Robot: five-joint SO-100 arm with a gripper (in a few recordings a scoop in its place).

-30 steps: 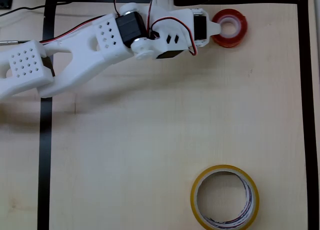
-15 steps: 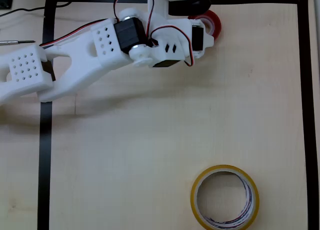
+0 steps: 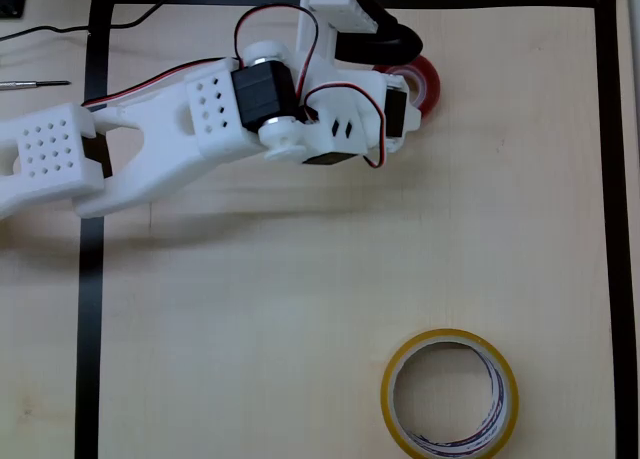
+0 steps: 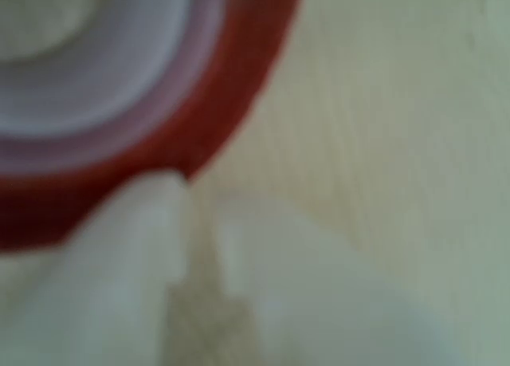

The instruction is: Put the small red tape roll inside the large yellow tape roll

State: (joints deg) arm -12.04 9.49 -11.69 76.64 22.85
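Note:
The small red tape roll [image 3: 424, 82] sits near the top of the overhead view, partly hidden under my white arm. My gripper [image 3: 405, 71] is shut and empty against it, with the black wrist camera lying over its upper left side. Up close in the blurred wrist view, the small red tape roll [image 4: 199, 135] with its white core takes up the top left, and a white finger [image 4: 135, 246] presses against its rim. The large yellow tape roll [image 3: 450, 336] lies flat near the bottom edge, well below the gripper, its wide hole showing the table.
A black tape border [image 3: 90, 309] frames the light wooden table [image 3: 280, 319] on the left, top and right. My white arm [image 3: 150, 139] stretches in from the left edge. A thin metal tool [image 3: 35, 83] and a dark cable lie outside the border at top left.
My shut, empty gripper pushed the red roll left from its spot at the top right. Since half a second ago it has moved slightly down. The yellow roll has not moved.

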